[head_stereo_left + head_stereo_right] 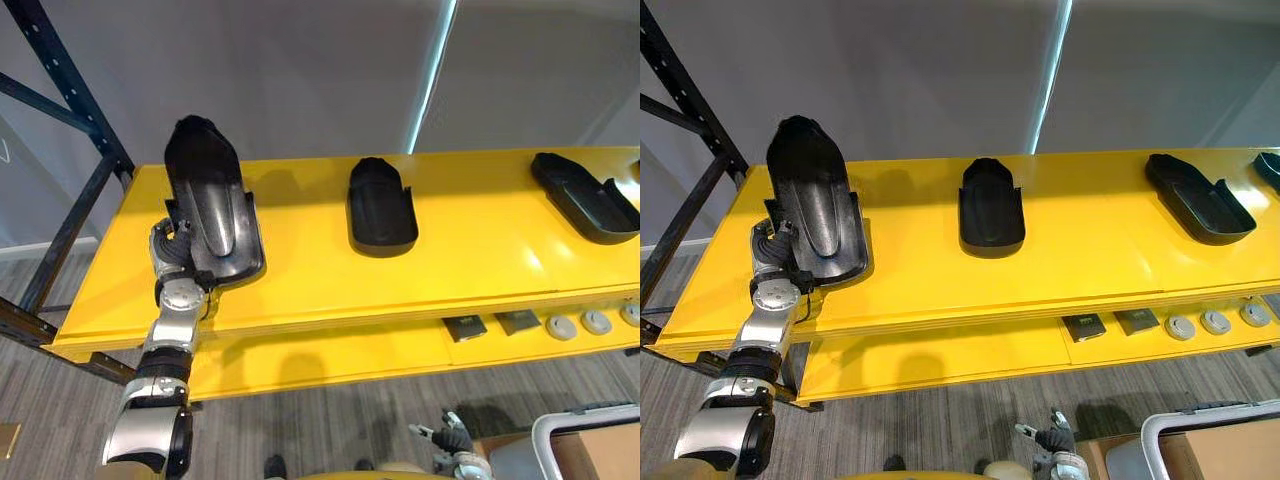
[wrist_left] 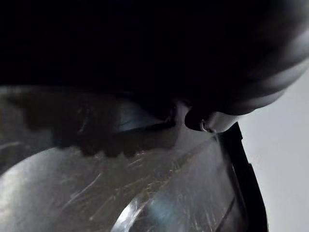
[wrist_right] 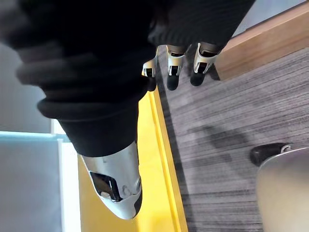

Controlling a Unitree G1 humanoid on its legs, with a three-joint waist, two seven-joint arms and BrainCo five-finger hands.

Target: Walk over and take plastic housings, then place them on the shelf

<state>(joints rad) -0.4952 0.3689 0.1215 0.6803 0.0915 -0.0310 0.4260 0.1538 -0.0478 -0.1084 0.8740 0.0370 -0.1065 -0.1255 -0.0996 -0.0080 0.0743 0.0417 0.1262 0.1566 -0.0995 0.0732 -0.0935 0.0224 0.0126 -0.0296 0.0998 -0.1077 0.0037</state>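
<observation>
Closest in, the left hand [image 1: 174,262] is clenched on a black plastic housing [image 1: 208,195], fingers curled round its left rim. The piece stands steeply tilted above the hand, with its narrow end highest. Its broad lower end sits over the near left part of the yellow shelf [image 1: 480,262], just past the fingers. I cannot tell whether it touches the board yet.

Further out to this hand's right, a second housing [image 1: 380,205] lies flat on the shelf. A third housing [image 1: 585,196] lies well beyond that, so at least two placements look finished. The fetching for this piece looks done; what remains is to lower it flat and let go. The stretch of shelf between the hand and the second housing looks free to take it.

The right hand [image 1: 453,440] hangs low with relaxed fingers, holding nothing.
</observation>
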